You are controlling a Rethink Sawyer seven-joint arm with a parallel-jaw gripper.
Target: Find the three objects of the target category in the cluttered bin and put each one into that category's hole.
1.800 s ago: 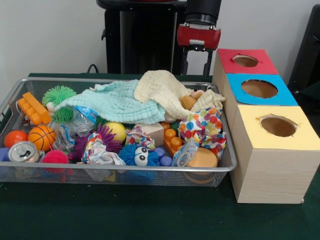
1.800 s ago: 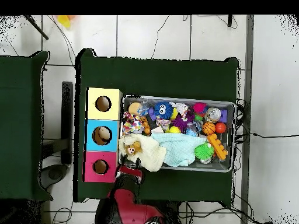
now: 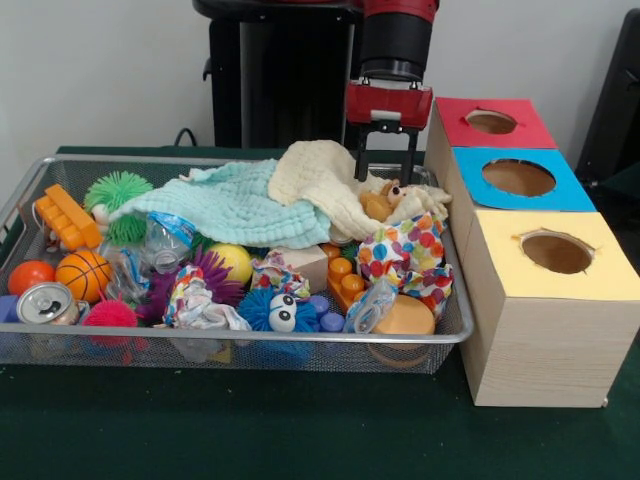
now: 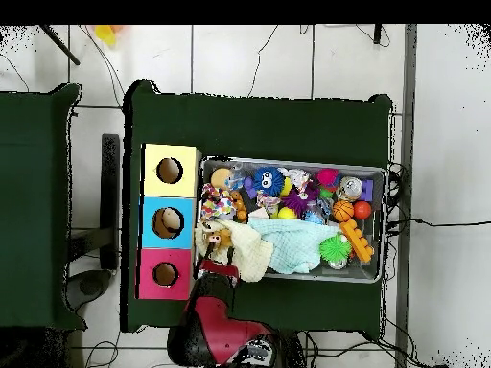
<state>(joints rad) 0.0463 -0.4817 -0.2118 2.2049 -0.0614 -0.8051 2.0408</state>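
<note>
The wire mesh bin (image 3: 150, 352) sits on the green table, full of clutter; it also shows in the overhead view (image 4: 382, 225). A tan-brown teddy bear (image 3: 383, 203) lies at the bin's back right corner, half wrapped in a cream cloth (image 3: 315, 172). My gripper (image 3: 386, 178) hangs just behind and above the bear, open and empty, with its black fingers (image 3: 361, 155) wide apart. In the overhead view the gripper (image 4: 217, 261) is at the bin's edge next to the bear (image 4: 217, 239). No tiger or other plush animal besides the bear shows.
Three wooden boxes with holes stand right of the bin: red (image 3: 490, 122), blue (image 3: 518, 177), yellow (image 3: 556, 252). A teal cloth (image 3: 235, 205) covers the bin's middle. Spiky balls (image 3: 277, 310), a small basketball (image 3: 82, 273), a can (image 3: 45, 303) and orange blocks (image 3: 68, 217) fill the rest.
</note>
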